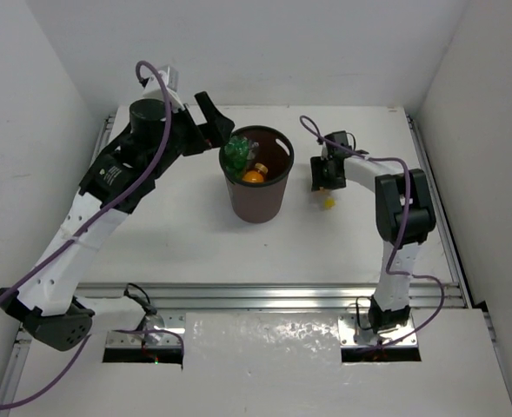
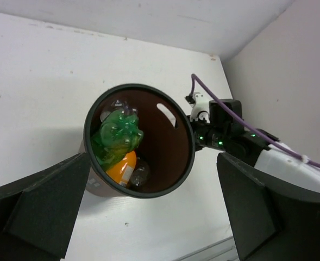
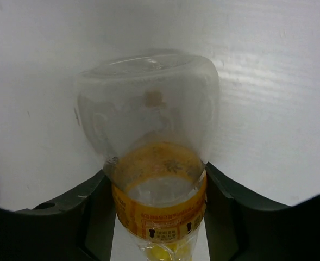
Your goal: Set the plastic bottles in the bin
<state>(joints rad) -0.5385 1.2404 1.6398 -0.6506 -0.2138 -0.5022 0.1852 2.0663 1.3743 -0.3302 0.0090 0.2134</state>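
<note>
The bin (image 1: 257, 205) is a dark brown round bucket in the middle of the table. In it lie a crumpled green bottle (image 1: 236, 155) on top, an orange bottle (image 1: 254, 175) and a clear bottle (image 2: 139, 174). My left gripper (image 1: 221, 135) hovers just behind and left of the bin's rim (image 2: 190, 148), open and empty. The left wrist view looks down into the bin, with the green bottle (image 2: 116, 138) above the orange one (image 2: 121, 167). My right gripper (image 1: 323, 178), right of the bin, is shut on the small yellow-capped bottle (image 3: 160, 163). Its yellow cap (image 1: 329, 202) points toward me.
White walls enclose the table at the back and on both sides. An aluminium rail (image 1: 264, 295) runs along the near edge. My right arm's wrist (image 2: 230, 136) sits close to the bin's right side.
</note>
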